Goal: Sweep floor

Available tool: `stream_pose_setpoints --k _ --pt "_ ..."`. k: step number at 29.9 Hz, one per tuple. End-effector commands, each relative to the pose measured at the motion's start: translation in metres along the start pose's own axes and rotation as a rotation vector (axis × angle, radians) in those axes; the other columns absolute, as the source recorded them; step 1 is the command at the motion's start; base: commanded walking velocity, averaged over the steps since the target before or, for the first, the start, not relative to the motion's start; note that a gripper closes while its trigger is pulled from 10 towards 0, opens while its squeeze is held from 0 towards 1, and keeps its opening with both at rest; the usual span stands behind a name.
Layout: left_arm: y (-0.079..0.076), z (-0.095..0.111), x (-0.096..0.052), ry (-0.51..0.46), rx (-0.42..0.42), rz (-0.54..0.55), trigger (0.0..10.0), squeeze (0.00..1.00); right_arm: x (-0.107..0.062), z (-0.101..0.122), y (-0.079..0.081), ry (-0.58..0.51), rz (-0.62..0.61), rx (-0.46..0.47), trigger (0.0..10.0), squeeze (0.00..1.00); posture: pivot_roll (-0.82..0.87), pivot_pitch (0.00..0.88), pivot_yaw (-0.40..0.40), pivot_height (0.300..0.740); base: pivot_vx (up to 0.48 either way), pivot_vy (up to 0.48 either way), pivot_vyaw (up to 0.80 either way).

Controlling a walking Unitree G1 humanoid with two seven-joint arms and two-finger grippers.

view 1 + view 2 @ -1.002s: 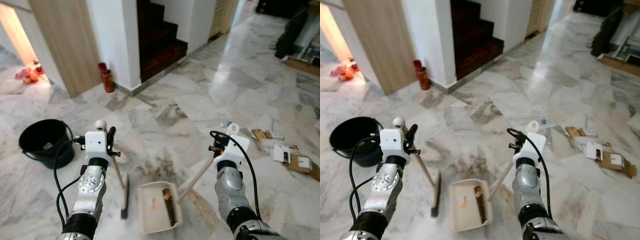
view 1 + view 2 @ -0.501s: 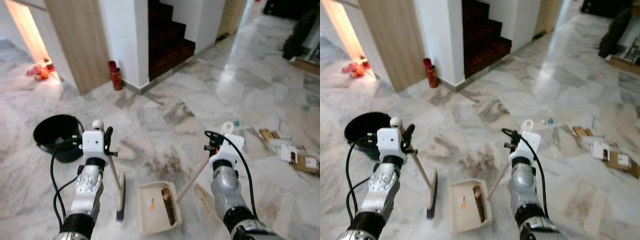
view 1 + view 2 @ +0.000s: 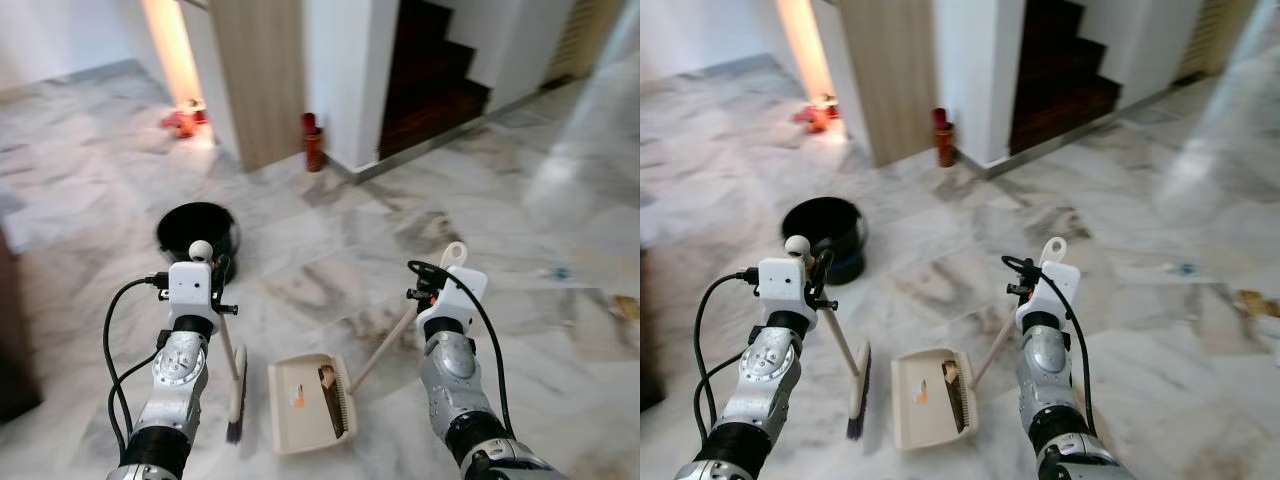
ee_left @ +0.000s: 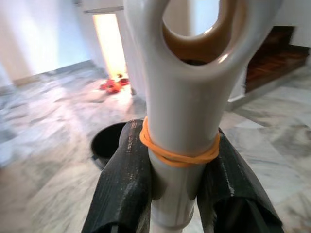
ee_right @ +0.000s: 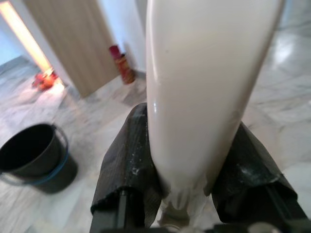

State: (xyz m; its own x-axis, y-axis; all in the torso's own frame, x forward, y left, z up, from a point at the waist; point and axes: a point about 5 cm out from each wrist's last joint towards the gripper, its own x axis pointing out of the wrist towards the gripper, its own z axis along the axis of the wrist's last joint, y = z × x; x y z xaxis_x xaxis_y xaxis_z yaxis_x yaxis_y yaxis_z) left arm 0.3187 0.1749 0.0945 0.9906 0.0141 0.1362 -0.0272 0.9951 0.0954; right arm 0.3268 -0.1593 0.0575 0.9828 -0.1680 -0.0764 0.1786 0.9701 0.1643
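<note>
The marble floor spread out ahead of both end effectors, with a dark staircase and a wooden door panel far beyond them. A black bucket stood on the floor just beyond the left end effector, and a red canister stood farther off at the wall corner. Below and between the 2 end effectors lay the beige dustpan, some debris in it, its long handle rising to the right end effector, whose 2 black fingers were clamped on it. The left end effector was closed around the broom handle, an orange rubber band circling it just above the fingers; the broom head rested on the floor below, just left of the dustpan.
</note>
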Motion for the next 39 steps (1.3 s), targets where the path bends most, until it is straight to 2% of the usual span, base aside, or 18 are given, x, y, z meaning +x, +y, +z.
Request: stream_pose_setpoints --k 1,7,18,22,29,39 --pt "0.003 0.0103 0.0047 -0.047 0.001 0.011 10.0 0.0 0.0059 0.0144 0.0073 -0.063 0.024 0.002 10.0 0.0 0.09 0.0 0.013 0.74 0.0 0.0 0.8" --pt "0.0033 0.01 0.0045 -0.045 -0.001 0.017 10.0 0.0 0.0063 0.0144 0.0072 -0.059 0.026 -0.001 10.0 0.0 0.09 0.0 0.009 0.74 0.0 0.0 0.69" --pt "0.0048 0.0097 0.0045 -0.039 0.005 0.027 10.0 0.0 0.0067 0.0138 0.0081 -0.051 0.034 0.003 10.0 0.0 0.1 0.0 0.008 0.74 0.0 0.0 0.0" --pt "0.006 0.0092 0.0047 -0.034 0.009 0.032 10.0 0.0 0.0068 0.014 0.0087 -0.051 0.036 -0.005 10.0 0.0 0.1 0.0 0.01 0.74 0.276 0.0 0.0" --pt "0.0073 0.0094 0.0049 -0.034 0.01 0.035 10.0 0.0 0.0063 0.0122 0.0114 -0.039 0.051 -0.009 10.0 0.0 0.1 0.0 0.012 0.74 0.295 0.0 0.57" --pt "0.0084 0.01 0.0053 -0.035 0.012 0.039 10.0 0.0 0.0065 0.0124 0.0119 -0.038 0.053 0.003 10.0 0.0 0.1 0.0 0.011 0.74 0.304 0.0 0.0"
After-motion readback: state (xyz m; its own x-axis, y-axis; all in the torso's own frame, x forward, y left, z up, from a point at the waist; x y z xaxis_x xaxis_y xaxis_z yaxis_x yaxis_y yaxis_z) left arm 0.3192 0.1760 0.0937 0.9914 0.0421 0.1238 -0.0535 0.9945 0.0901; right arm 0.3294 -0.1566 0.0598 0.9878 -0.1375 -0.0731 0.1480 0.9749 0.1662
